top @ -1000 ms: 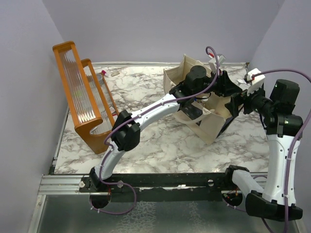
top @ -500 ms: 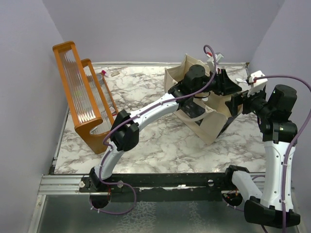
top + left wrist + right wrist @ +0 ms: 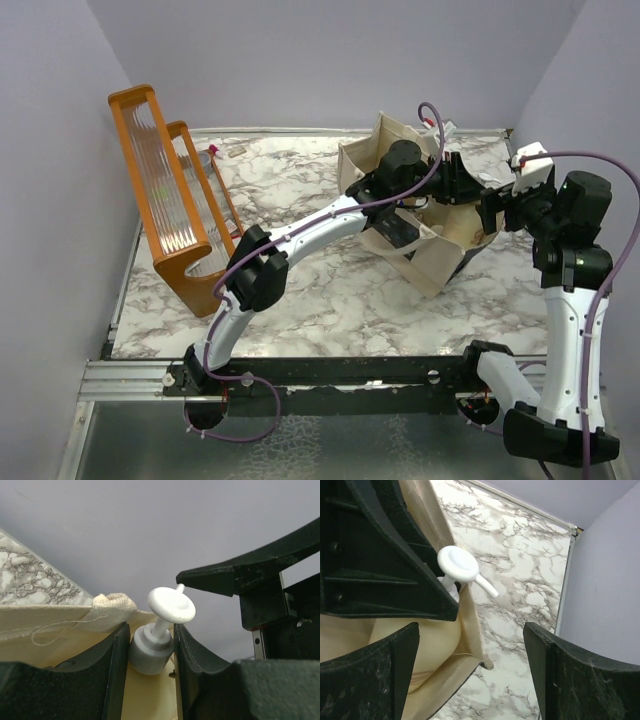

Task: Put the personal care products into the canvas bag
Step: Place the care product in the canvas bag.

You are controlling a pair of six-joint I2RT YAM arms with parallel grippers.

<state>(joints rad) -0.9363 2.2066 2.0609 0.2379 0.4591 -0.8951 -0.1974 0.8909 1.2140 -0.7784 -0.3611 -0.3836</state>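
Lavender walls (image 3: pixel 300 60) enclose a white marble-patterned table (image 3: pixel 330 300) under even light.

Most of the pump bottle (image 3: pixel 152 649) — behind left gripper (image 3: pixel 149 632) and canvas bag (image 3: pixel 50 619) wall.

white links (image 3: pixel 330 215), black joints (image 3: pixel 258 270), purple cables (image 3: pixel 430 104); left gripper (image 3: pixel 151 630), right gripper (image 3: pixel 470 630) black.

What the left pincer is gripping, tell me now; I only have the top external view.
Observer: The left pincer is shut on the pump bottle, at the collar under its white head.
Operator: Now give me the right pincer's state.
Observer: The right pincer is open, fingers wide apart, the canvas bag rim between them, ungripped.
Operator: Say where the bottle's body is.
Observer: Its beige body is past the bag's rim, inside the opening.
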